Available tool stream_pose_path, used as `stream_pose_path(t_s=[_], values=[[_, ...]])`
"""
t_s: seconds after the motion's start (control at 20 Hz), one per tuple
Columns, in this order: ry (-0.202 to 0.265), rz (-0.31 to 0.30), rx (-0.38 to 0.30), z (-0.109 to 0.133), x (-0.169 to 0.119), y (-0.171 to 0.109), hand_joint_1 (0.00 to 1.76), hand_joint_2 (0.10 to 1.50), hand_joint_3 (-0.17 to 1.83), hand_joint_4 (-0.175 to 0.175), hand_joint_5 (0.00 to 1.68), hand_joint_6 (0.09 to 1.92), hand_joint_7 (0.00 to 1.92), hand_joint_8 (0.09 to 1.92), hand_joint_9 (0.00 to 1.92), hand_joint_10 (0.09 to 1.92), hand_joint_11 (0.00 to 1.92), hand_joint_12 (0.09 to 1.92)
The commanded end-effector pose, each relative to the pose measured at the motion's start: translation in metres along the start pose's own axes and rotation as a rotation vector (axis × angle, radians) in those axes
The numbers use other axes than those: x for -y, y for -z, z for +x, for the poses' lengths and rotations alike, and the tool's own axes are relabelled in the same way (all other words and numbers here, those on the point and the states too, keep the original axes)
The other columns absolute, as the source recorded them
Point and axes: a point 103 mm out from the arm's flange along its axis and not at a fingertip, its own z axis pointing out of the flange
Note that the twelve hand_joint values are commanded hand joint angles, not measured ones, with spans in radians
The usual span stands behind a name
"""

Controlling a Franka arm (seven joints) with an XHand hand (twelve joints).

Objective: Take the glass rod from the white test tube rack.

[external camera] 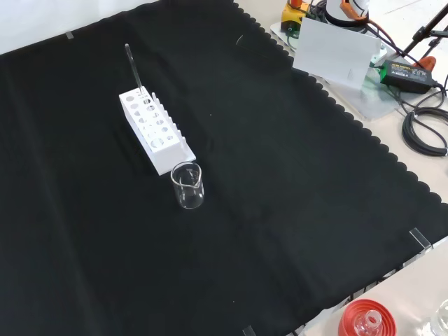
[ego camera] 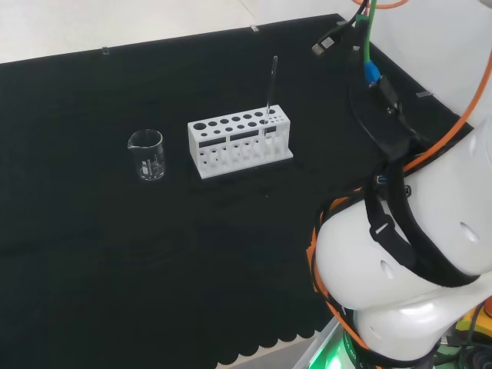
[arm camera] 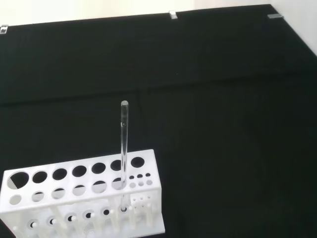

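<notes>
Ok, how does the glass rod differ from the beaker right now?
The glass rod is thin and tall, standing upright in the white rack; the beaker is squat, wide and stands directly on the black cloth, beside the rack. Both are clear glass.

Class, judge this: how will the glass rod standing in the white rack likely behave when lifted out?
The glass rod looks thin and clear, so probably stiff, light, slippery and breakable. It stands upright in the white rack, so lifting it at a slant might tip the rack.
</notes>
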Motion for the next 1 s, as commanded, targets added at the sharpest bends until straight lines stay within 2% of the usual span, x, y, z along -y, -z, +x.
stream_pose_path(t_s=[0.05,0.35,1.0], values=[[0.036,-0.003,-0.017,0.004,-0.026,-0.009,0.61,0.79,0.54,-0.068,0.34,0.09,0.21,0.84,0.24,0.95,0.06,1.51],[0.062,0.013,-0.038,0.005,-0.044,-0.027,0.61,0.79,0.54,-0.076,0.36,0.09,0.23,0.86,0.34,0.95,0.22,1.47],[0.086,0.056,-0.047,0.001,-0.065,-0.055,0.62,0.79,0.55,-0.091,0.4,0.09,0.34,0.89,0.52,0.91,0.38,1.42]])
